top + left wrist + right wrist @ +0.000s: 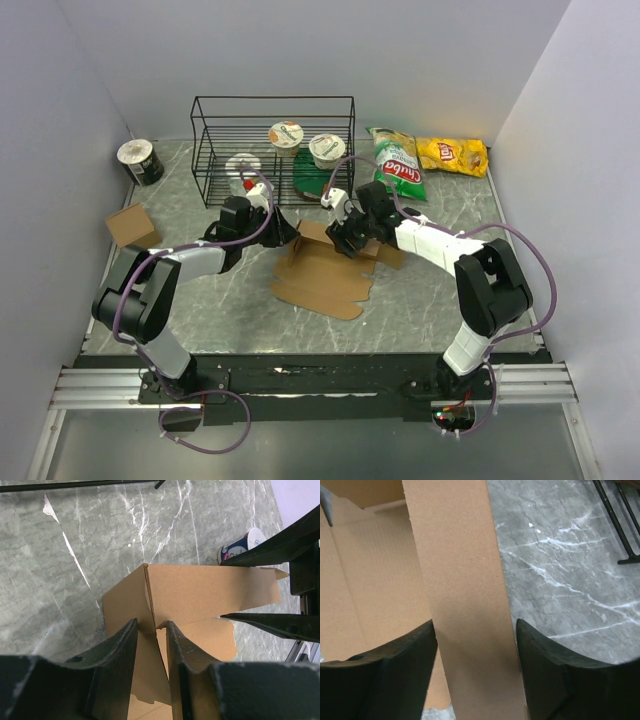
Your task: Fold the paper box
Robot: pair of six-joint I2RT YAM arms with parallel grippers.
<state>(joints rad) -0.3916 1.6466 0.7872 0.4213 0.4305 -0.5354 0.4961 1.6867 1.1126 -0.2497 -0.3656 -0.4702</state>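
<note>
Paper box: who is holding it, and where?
The left gripper pinches the paper box by a raised flap's edge. The right gripper straddles another flap; grip unclear.

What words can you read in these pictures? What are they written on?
"Lay's": on the yellow chip bag, small, known by its logo.
Too blurred to read: the white lettering on the green snack bag.
Too small to read: the labels on the lidded cups in the wire rack.
Nothing readable: the dark can in the far left corner.
No print at all: the paper box.
</note>
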